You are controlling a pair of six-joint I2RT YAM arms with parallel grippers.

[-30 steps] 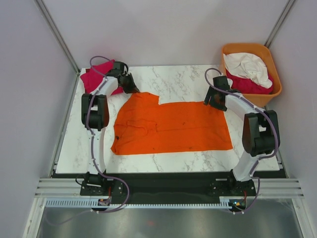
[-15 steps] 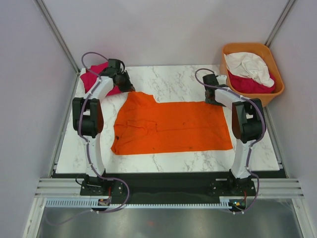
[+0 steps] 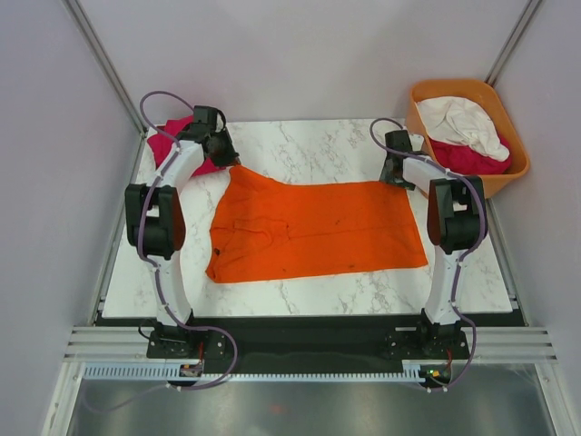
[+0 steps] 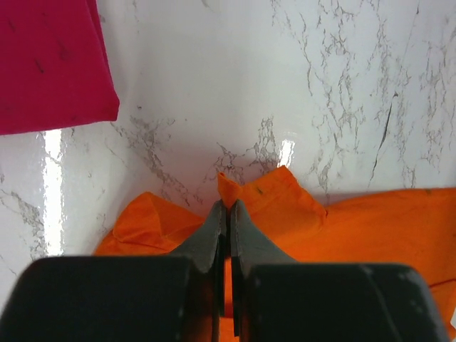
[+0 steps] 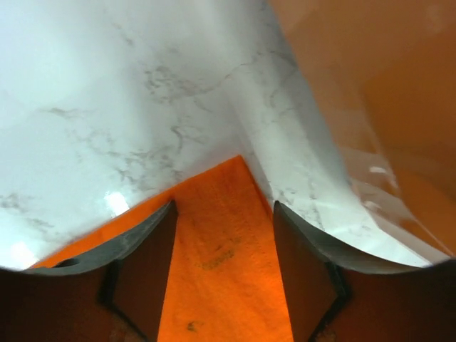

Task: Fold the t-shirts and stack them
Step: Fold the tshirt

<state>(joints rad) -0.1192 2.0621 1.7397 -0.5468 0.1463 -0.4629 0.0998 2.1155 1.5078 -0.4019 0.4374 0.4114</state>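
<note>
The bright orange t-shirt (image 3: pixel 313 229) lies spread flat across the middle of the marble table (image 3: pixel 309 145). My left gripper (image 3: pixel 228 156) is at its far left corner, shut on a pinch of the orange cloth (image 4: pixel 229 191). My right gripper (image 3: pixel 396 174) is open over the shirt's far right corner (image 5: pixel 226 214), one finger on each side of it. A folded magenta-pink t-shirt (image 3: pixel 174 143) lies at the table's far left and shows in the left wrist view (image 4: pixel 50 64). White (image 3: pixel 463 120) and crimson (image 3: pixel 472 156) shirts lie in the orange tub.
The rigid orange plastic tub (image 3: pixel 431 89) stands off the table's far right corner, close beside my right gripper; its wall fills the right of the right wrist view (image 5: pixel 385 107). Grey walls and metal posts enclose the table on three sides.
Both grippers moved toward the far edge. The shirt's far edge was drawn back and still bends up to the corner my left gripper holds; the notch at its far left is gone. The tub shifted slightly right.
</note>
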